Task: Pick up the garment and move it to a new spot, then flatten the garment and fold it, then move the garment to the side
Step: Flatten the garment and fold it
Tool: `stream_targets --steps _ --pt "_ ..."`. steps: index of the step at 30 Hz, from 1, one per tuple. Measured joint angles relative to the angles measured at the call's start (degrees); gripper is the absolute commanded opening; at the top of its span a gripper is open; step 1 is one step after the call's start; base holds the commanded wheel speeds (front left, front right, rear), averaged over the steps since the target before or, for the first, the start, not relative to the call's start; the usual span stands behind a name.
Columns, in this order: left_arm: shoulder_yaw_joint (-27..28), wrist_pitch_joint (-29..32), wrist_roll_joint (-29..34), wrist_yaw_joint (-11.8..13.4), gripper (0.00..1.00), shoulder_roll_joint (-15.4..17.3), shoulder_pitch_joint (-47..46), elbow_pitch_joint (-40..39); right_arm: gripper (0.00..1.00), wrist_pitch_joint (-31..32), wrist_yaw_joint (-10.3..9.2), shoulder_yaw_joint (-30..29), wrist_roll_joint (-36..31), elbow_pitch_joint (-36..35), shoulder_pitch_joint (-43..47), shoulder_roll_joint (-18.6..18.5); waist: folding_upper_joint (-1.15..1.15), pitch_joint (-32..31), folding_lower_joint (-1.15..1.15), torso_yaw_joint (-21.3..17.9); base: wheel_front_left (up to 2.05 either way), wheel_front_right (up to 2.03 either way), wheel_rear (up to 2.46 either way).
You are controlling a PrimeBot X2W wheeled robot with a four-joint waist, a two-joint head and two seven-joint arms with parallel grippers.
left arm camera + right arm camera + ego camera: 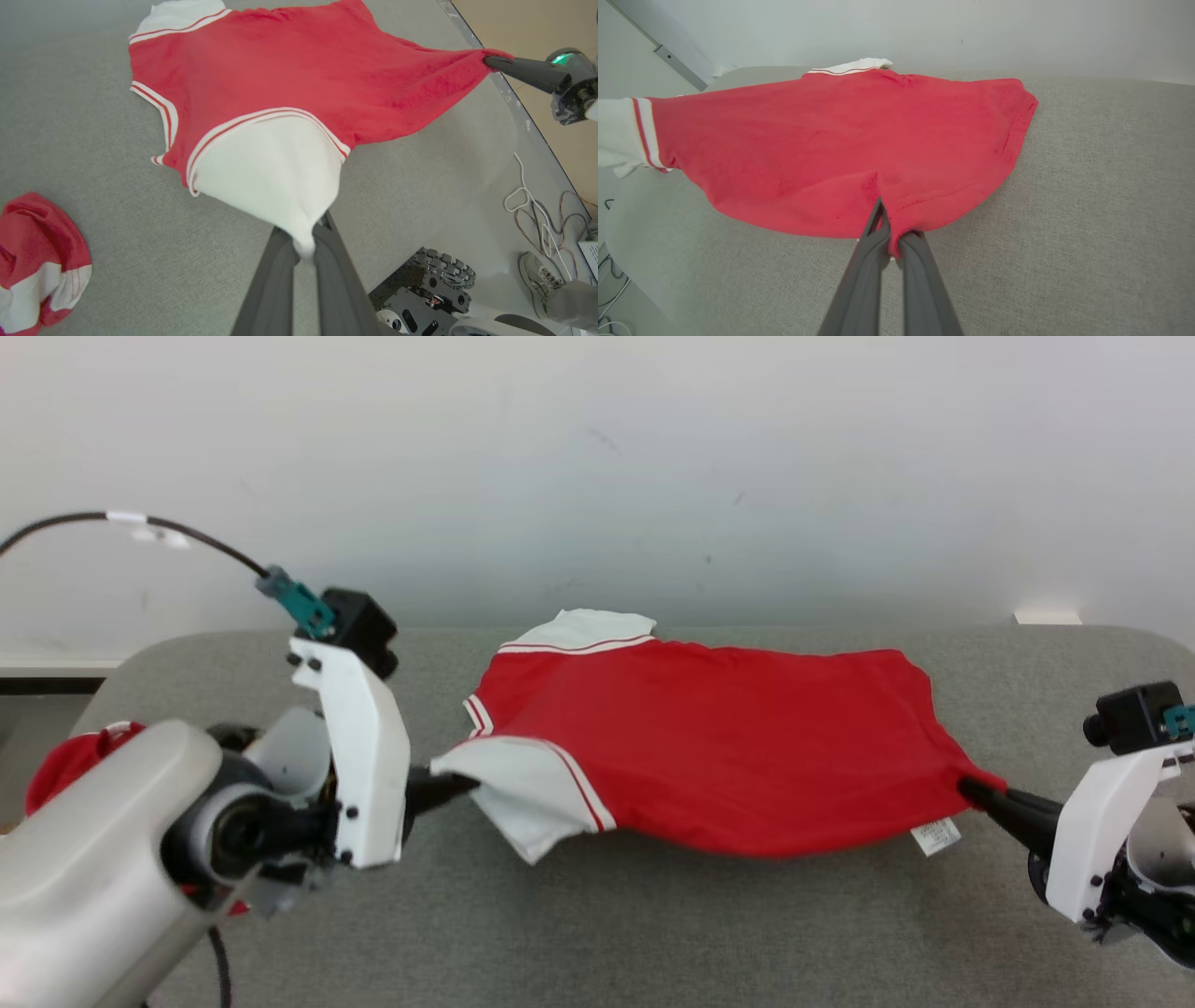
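Observation:
The garment (719,761) is a red shirt with white sleeves and red-striped trim, stretched sideways over the grey table (653,933). My left gripper (464,785) is shut on the tip of its near white sleeve (275,182), which bunches between the dark fingers (273,275). My right gripper (971,791) is shut on the red hem corner (901,219) at the other end. Between the two grips the near edge hangs lifted and sags; the far edge and far sleeve (579,630) lie on the table. A white label (934,836) dangles by the right grip.
A second red and white garment (37,261) lies crumpled on the table's left end. Beyond the near table edge are the robot's base (430,289), loose cables (537,205) and a person's shoe (542,280) on the floor. A pale wall (597,467) stands behind the table.

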Motion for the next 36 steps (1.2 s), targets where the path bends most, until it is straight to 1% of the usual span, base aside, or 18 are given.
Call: stream_targets --steps 3,8,10,13,16,21,24,29,32,36 --pt "-0.31 4.54 -3.68 4.13 0.0 3.59 3.66 -9.23 0.0 1.64 0.0 0.94 1.83 -3.24 2.2 -2.03 0.0 -0.75 0.0 0.2 0.0 0.0 0.0" --pt "-1.25 9.22 -8.42 9.91 0.0 8.99 9.26 -21.54 0.0 6.78 0.0 2.78 5.57 -9.6 6.48 -6.47 0.0 -0.93 0.01 0.1 0.0 0.0 0.0" --pt "-2.08 10.62 -9.43 11.21 0.0 11.04 11.7 -25.58 0.0 9.12 0.0 3.37 7.38 -12.16 8.25 -8.4 0.0 -0.93 0.01 -0.08 0.0 0.0 0.0" --pt "-2.81 12.11 -12.12 12.69 0.0 13.55 14.69 -30.19 0.0 14.5 0.0 4.42 10.47 -14.5 10.82 -11.84 0.0 -0.73 0.02 -0.52 0.0 0.0 0.0" --pt "-3.0 12.5 -13.47 13.76 0.0 15.25 16.61 -33.54 0.0 16.36 0.0 4.59 12.7 -17.36 11.7 -14.36 0.0 -0.54 0.02 -1.05 0.0 0.0 0.0" --pt "-2.34 13.14 -15.44 14.19 0.0 17.74 17.57 -34.98 0.0 18.03 0.0 4.58 13.91 -20.37 11.79 -16.8 0.0 0.01 0.02 -1.91 0.0 0.0 0.0" --pt "-1.63 13.56 -15.53 13.51 0.0 18.11 17.29 -33.55 0.0 18.69 0.0 4.05 14.54 -21.17 10.82 -16.83 0.0 0.58 0.02 -2.44 0.0 0.0 0.0" --pt "0.02 13.62 -15.85 11.37 0.0 15.63 14.12 -27.89 0.0 20.3 0.0 2.24 16.25 -20.02 6.33 -15.74 0.0 2.58 0.03 -2.95 0.0 0.0 0.0" --pt "-0.05 14.9 -14.69 9.42 0.0 14.27 10.93 -22.86 0.0 22.37 0.0 0.93 20.2 -16.37 3.42 -13.15 0.0 4.55 0.03 -3.18 0.0 0.0 0.0" --pt "0.13 14.51 -12.26 7.21 0.0 10.56 7.0 -13.8 0.0 24.83 0.0 0.77 22.78 -9.5 -0.44 -9.25 0.0 7.29 0.04 -3.47 0.0 0.0 0.0"
